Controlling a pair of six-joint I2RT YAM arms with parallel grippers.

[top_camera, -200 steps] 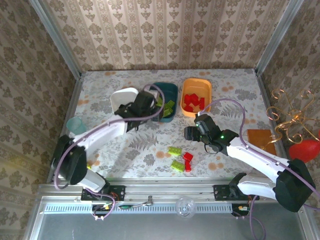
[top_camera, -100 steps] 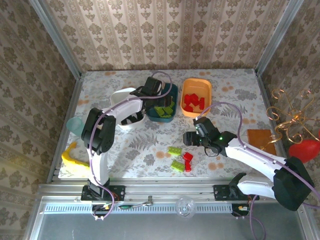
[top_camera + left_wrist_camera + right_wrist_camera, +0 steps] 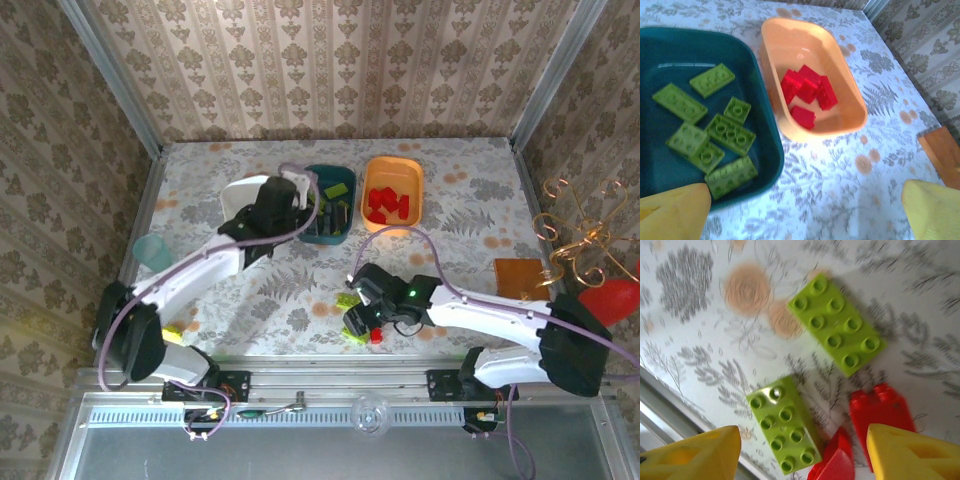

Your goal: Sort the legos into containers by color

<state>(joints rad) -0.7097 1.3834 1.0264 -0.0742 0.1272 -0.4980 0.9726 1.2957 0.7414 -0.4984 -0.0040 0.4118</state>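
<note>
My left gripper (image 3: 802, 220) hangs open with nothing between its yellow fingers (image 3: 670, 215), above the dark teal tray (image 3: 767, 150). Several lime-green legos (image 3: 730, 132) lie in that tray. Red legos (image 3: 807, 92) lie in the orange tray (image 3: 850, 95). Seen from above, the left gripper's fingers are over the teal tray (image 3: 335, 180). My right gripper (image 3: 805, 455) is open and low over the loose legos. A lime brick (image 3: 785, 432) and a red piece (image 3: 837, 460) lie between its fingers. A second lime brick (image 3: 837, 325) and a red brick (image 3: 882, 407) lie beside them.
A pale-teal cup (image 3: 152, 250) stands near the left edge, and a yellow object (image 3: 172, 333) lies by the left arm's base. A brown block (image 3: 520, 275), a gold wire ornament (image 3: 575, 235) and a red object (image 3: 605, 300) sit at the right. Patterned walls enclose the table.
The left gripper opened and rose a little over the teal tray. The right gripper moved down and left onto the loose legos, its jaws narrowing a little.
</note>
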